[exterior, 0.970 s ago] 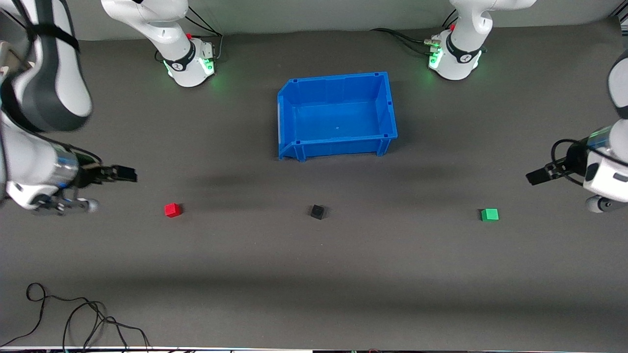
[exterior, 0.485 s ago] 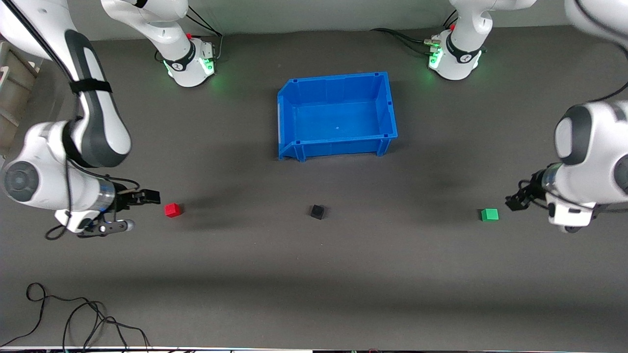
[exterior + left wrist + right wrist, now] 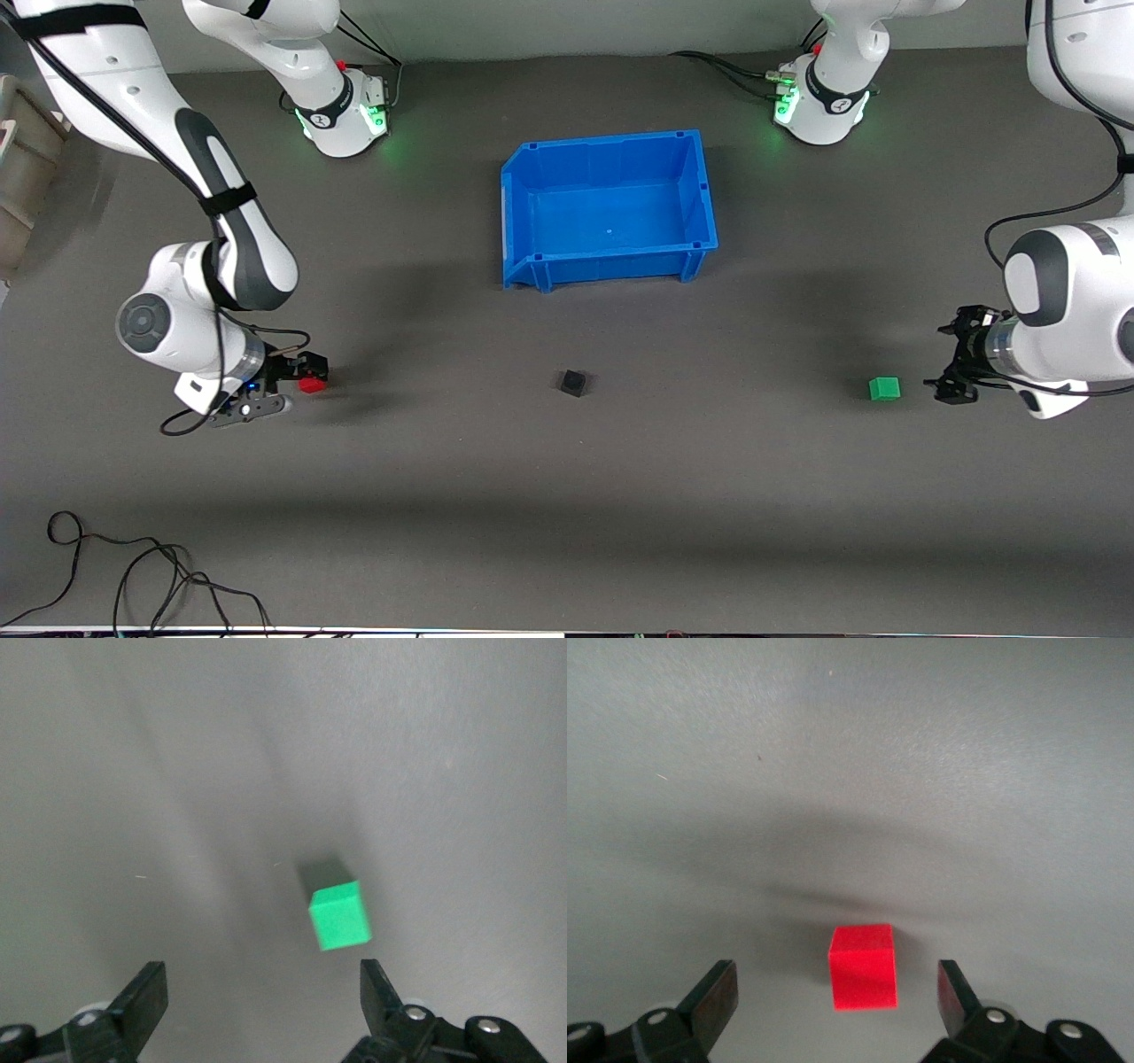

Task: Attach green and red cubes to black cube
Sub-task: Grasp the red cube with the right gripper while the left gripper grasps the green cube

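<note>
While the black cube (image 3: 573, 383) sits midway between the 2 coloured cubes, each released gripper fronts its target, right gripper (image 3: 833, 1005) at the red cube (image 3: 864, 966), left gripper (image 3: 259, 1005) near the green cube (image 3: 338, 916), likely for inward carrying; only the wrist views show the fingers spread and neither cube yet between them.

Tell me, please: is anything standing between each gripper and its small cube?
Nothing visible does. The open left gripper faces the small green cube over bare grey table. The open right gripper has the small red cube on the table below it, not yet between its fingers.
</note>
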